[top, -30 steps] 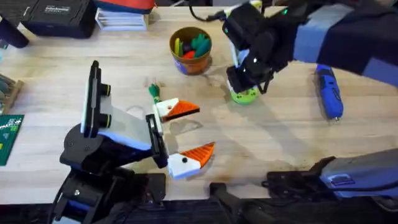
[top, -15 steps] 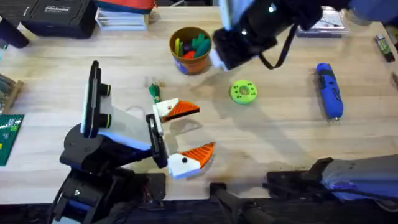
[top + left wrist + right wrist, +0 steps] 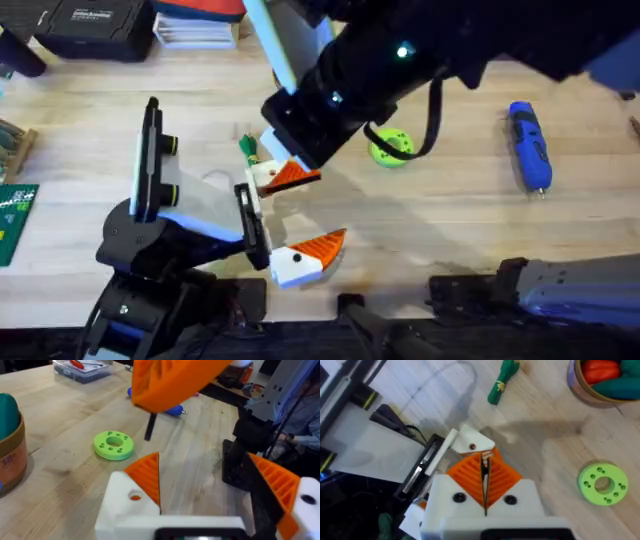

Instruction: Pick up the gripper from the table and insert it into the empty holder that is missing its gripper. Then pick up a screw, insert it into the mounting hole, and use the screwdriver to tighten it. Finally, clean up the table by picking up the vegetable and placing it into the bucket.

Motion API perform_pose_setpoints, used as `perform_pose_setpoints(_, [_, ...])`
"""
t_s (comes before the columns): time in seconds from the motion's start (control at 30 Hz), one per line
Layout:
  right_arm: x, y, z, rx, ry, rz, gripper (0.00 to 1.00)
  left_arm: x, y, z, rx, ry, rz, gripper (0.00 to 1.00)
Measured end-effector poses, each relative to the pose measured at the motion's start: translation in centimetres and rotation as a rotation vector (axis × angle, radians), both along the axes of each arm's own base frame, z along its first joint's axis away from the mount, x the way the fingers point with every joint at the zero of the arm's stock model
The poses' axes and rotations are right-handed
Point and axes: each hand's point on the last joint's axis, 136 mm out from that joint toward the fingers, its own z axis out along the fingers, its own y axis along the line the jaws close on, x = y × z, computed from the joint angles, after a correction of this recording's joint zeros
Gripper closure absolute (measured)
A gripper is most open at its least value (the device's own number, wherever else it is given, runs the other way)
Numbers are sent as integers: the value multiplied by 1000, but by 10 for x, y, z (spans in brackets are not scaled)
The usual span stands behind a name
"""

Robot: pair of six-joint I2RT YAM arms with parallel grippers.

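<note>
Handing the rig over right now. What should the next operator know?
Left gripper: open, both white holders carrying orange fingers.
Right gripper: shut on a thin dark screw, poised over the upper holder and its mounting hole.
Done: orange finger seated.
Left: insert the screw, tighten it with the blue screwdriver lying on the table to the right, then drop the green vegetable into the bucket.
</note>
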Motion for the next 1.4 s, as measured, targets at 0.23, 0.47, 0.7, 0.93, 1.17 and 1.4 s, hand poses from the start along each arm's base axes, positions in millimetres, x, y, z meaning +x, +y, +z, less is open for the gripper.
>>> perform_pose_setpoints(0.23, [-4, 5, 1, 19, 13, 1, 996, 0, 0, 0, 10, -34, -2, 15])
perform_pose_setpoints(0.47, [-5, 10, -2, 25, 33, 5, 996, 0, 0, 0, 13, -43, -3, 15])
perform_pose_setpoints(0.7, [-4, 17, -17, -6, 56, 12, 996, 0, 0, 0, 13, -43, -3, 15])
perform_pose_setpoints(0.93, [-6, 19, -19, -10, 61, 18, 996, 0, 0, 0, 13, -43, -2, 15])
perform_pose_setpoints(1.17, [-6, 22, -29, -33, 74, 24, 996, 0, 0, 0, 13, -43, -2, 15])
perform_pose_setpoints(1.4, [-4, 27, -42, -58, 89, 23, 996, 0, 0, 0, 13, -42, -4, 15])
